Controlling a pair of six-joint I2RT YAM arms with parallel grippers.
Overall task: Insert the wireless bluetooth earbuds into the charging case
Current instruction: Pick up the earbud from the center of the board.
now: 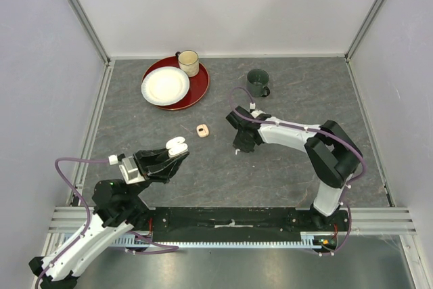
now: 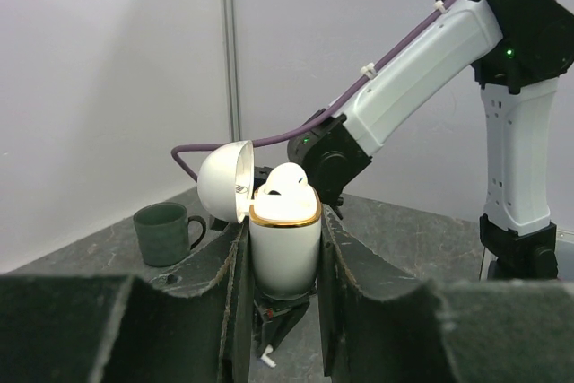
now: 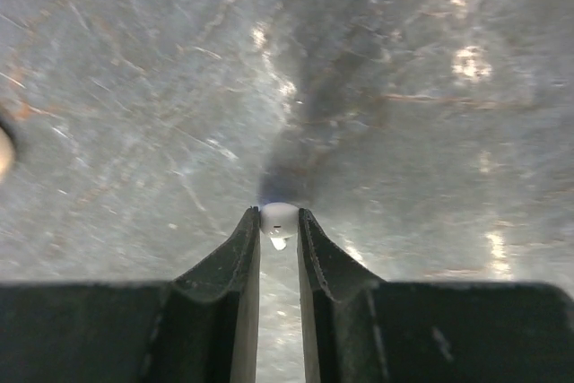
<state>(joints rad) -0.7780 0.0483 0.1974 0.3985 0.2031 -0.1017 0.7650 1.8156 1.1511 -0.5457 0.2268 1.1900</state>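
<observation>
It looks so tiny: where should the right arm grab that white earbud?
The earbud is best pinched across its rounded head, from straight above: it sits low against the table, leaving no side access. The right end effector is shut on it that way.

Grey mottled tabletop [image 1: 203, 174]; white wall panels [image 1: 230, 5] at its back and sides; aluminium posts [image 1: 80, 10] at its rear corners; aluminium rail [image 1: 382, 216] along its near edge.

Lab test cell: white panel walls [image 1: 223, 5], aluminium framing [image 1: 80, 13], grey tabletop [image 1: 203, 174].
</observation>
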